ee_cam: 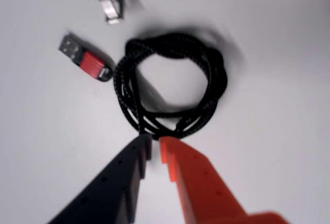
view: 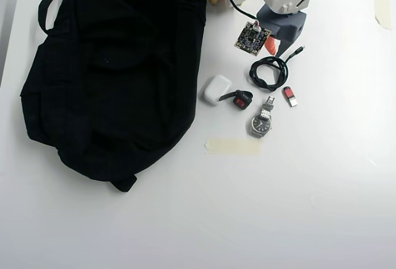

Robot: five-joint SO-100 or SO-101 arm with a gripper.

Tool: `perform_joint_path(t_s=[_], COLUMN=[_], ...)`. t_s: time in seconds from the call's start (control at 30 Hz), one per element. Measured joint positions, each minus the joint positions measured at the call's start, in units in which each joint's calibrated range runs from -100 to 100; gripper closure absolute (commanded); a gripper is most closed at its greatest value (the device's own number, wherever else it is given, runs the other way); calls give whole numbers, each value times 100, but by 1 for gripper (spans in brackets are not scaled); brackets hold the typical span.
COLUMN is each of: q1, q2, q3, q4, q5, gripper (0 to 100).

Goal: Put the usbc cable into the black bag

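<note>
Surface: plain white table.
Bag: large soft black fabric bag, lying at the overhead view's left.
Cable: thin black braided usbc cable, coiled on the table, well right of the bag.
Gripper: black-and-orange gripper, fingers nearly together, tips at the coil's edge, nothing pinched.
Stick: small red-and-black USB stick, beside the coil.

**Arm reaching down at the top of the table, fingers nearly closed**

From where I stand, the arm comes in from twelve o'clock in the overhead view, its white wrist housing above a grey-blue section, angled down toward six o'clock. In the wrist view the gripper rises from six o'clock toward the centre: a black finger on the left, an orange finger on the right. Their tips stand close together with only a narrow slit between them, nothing visibly clamped inside.
</note>
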Motion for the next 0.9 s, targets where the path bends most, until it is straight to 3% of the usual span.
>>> perform_joint_path(t_s=[0.17, 0.3, 0.9], q1=[-147, -228, -139], q2=[83, 125, 1485], q3=[0, 43, -77], q4=[0, 0, -895], q5=[-73, -73, 78], gripper=[75, 68, 66])
